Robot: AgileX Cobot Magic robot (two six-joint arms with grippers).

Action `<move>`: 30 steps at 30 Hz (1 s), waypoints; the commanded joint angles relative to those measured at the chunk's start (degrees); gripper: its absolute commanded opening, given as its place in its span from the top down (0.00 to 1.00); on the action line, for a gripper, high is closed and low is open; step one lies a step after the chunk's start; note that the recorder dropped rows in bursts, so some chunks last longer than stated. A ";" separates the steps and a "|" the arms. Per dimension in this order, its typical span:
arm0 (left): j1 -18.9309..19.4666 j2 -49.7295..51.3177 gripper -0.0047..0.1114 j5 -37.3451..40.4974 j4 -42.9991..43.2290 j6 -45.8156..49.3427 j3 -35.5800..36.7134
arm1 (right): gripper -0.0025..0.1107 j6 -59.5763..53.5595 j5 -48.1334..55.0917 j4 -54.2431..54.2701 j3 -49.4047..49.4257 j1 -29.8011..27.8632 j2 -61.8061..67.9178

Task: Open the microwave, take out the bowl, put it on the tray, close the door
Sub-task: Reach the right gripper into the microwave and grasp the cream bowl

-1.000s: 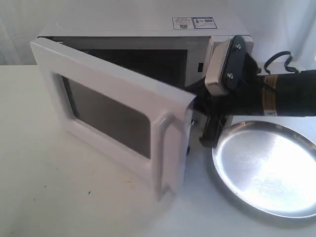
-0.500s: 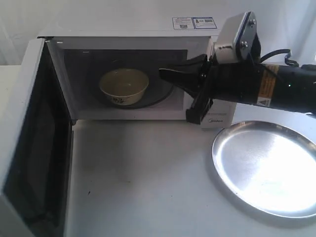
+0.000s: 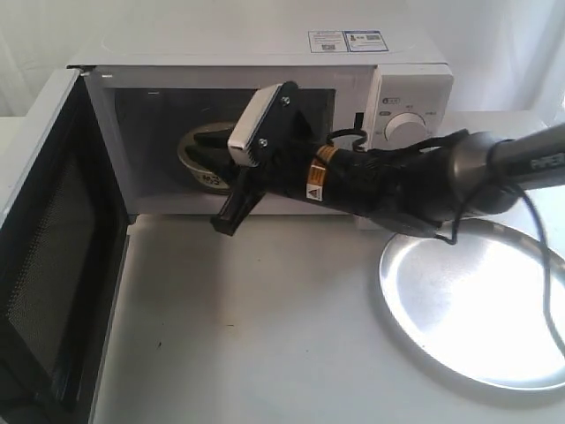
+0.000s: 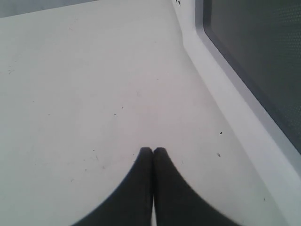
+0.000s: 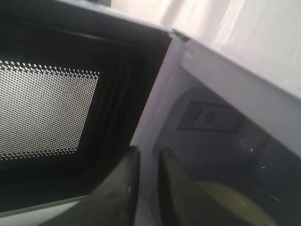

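The white microwave (image 3: 265, 55) stands at the back with its door (image 3: 53, 256) swung wide to the left, dark mesh inner face (image 5: 47, 108) showing. The cream bowl (image 3: 196, 168) sits inside the cavity, partly covered by my right arm. My right gripper (image 3: 201, 143) reaches across into the cavity, right over the bowl's rim. In the right wrist view its fingers (image 5: 148, 151) stand a narrow gap apart with nothing between them, and the bowl (image 5: 230, 202) lies just beside one finger. The silver tray (image 3: 477, 309) lies at the front right. My left gripper (image 4: 153, 149) is shut over bare table beside the door's outer window (image 4: 254, 61).
The open door takes up the whole left front of the table. The control panel with a round dial (image 3: 406, 126) is behind my right forearm. A black cable (image 3: 543, 274) hangs over the tray. White tabletop (image 3: 256, 327) lies between door and tray.
The door swung from half open to fully open on the left. My right gripper moved left from the control panel side into the cavity, onto the bowl, and its fingers opened slightly.
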 commanded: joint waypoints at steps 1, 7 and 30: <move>-0.24 -0.12 0.96 0.07 -0.37 -0.20 -0.14 | 0.63 0.03 1.91 7.70 -6.80 0.36 8.61; -0.24 -0.12 0.96 0.07 -0.37 -0.20 -0.14 | 0.36 -0.73 8.25 11.15 -13.57 1.24 15.12; -0.24 -0.12 0.96 0.07 -0.37 -0.20 -0.14 | 0.98 -8.58 52.01 6.02 -17.46 15.23 7.99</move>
